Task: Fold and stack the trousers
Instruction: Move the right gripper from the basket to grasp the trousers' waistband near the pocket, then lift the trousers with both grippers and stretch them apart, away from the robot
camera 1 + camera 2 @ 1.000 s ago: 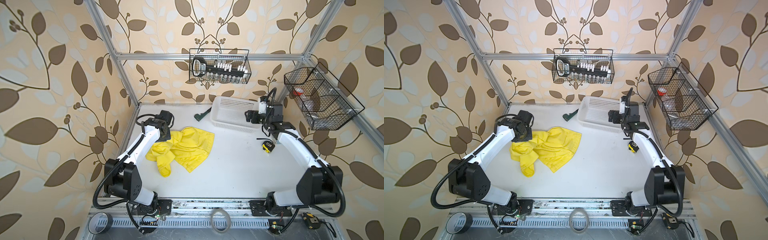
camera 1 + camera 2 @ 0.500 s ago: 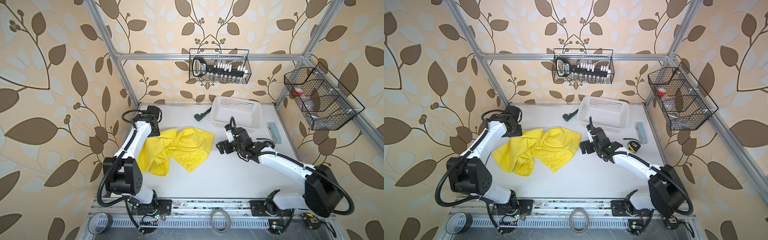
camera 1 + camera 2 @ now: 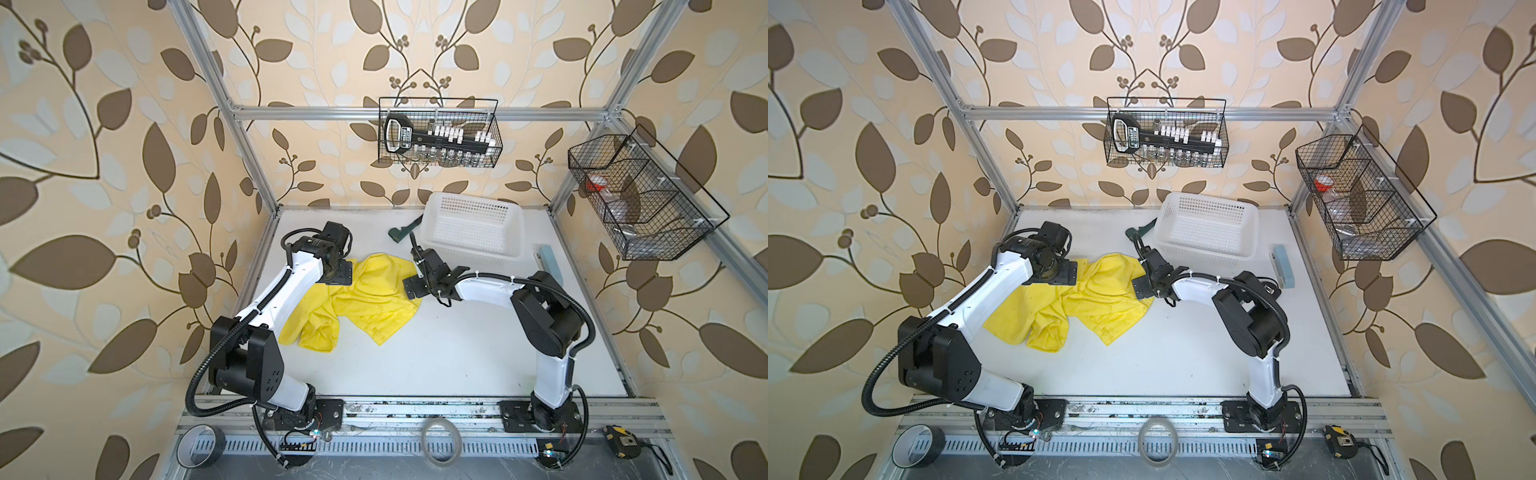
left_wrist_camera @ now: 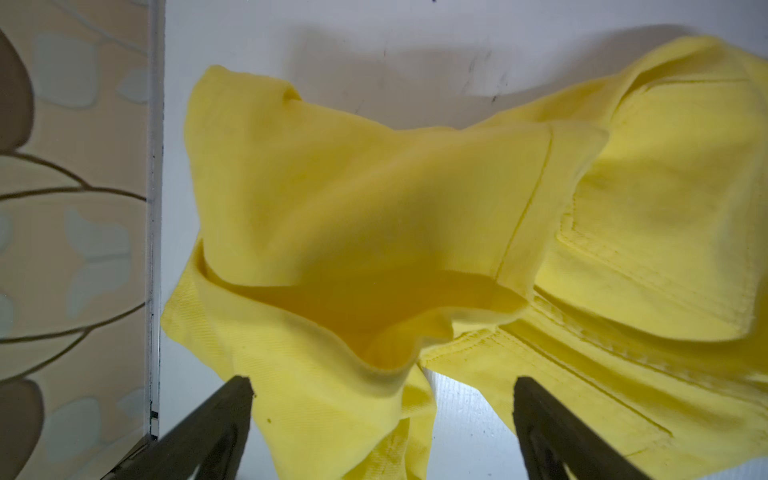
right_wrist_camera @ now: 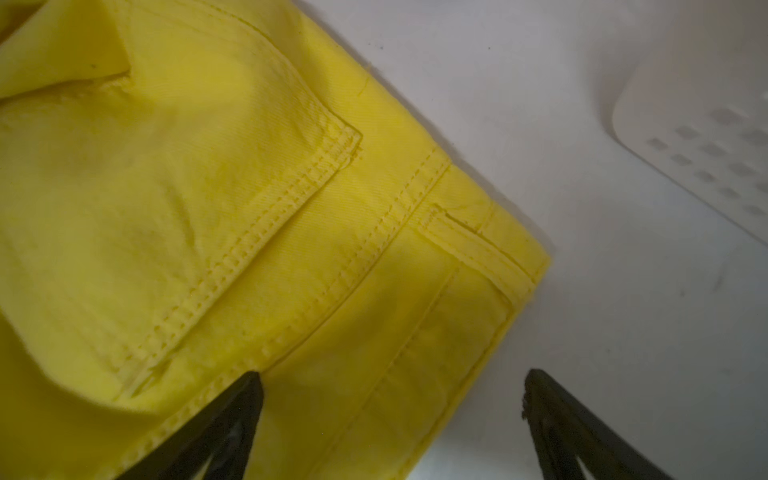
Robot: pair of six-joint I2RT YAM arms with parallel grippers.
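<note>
Yellow twill, soft and light, is what you are handling, so expect the trousers (image 3: 365,299) to sag, drag and slide on themselves rather than keep any shape you give them. They lie rumpled and not yet folded on the white table (image 3: 436,353), left of centre, between the two arms and near a front corner of the white perforated basket (image 3: 473,255). The left gripper (image 4: 382,386) hangs with its jaws wide, loose folds bulging up between them but nothing pinched. The hollow tube of cloth there may be a leg opening. The right gripper (image 5: 390,386) is also spread wide and holds nothing, one jaw over the cloth and the other over bare table, straddling the garment's edge. Under it you can see the firmest part: a flat patch pocket (image 5: 166,228) with double rows of stitching, and the waistband (image 5: 374,332) corner with its belt loop (image 5: 478,241). Take hold there, on the thick stitched band, where several layers give the jaws something to bite. A single thin layer mid-leg would likely slip or lift alone. The table looks smooth, so dragging should help flatten the wrinkles.
</note>
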